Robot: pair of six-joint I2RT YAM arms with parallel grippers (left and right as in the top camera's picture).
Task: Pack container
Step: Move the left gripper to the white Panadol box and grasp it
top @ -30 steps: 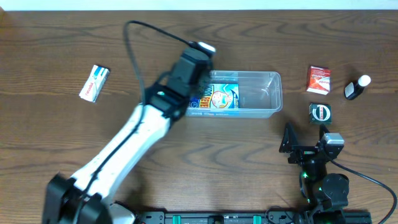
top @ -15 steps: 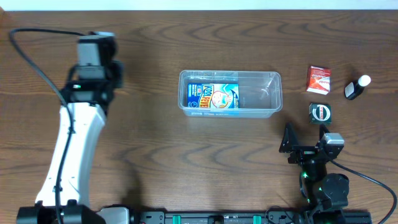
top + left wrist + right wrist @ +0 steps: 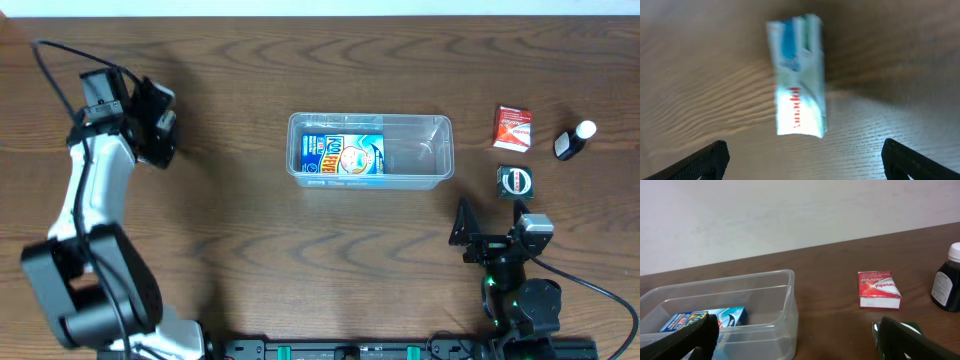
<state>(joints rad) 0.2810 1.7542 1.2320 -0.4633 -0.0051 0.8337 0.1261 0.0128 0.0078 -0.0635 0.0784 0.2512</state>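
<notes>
Container [image 3: 420, 150], a clear tub, is set at the centre of the table [image 3: 300, 270] w/ a blue box [image 3: 343, 158] laid in its left half; its right half is bare. Well apart to the left, a white box [image 3: 797, 75] w/ red lettering is framed, blurred, just ahead of the left gripper [image 3: 807, 160], whose fingers are spread wide w/ nothing held. In the overhead view that box is hidden under the arm. Right gripper [image 3: 795, 342] is held well above the table near the tub, likewise wide open & empty. A red carton [image 3: 512, 128], a black round-faced item [image 3: 515, 181] & a dark bottle [image 3: 573, 141] are seen right of the tub. Step judged: approach to the white box for the next pick. Next: descent is needed, w/ jaws set across the box's narrow width & closed, before it is carried to the tub's free half.
</notes>
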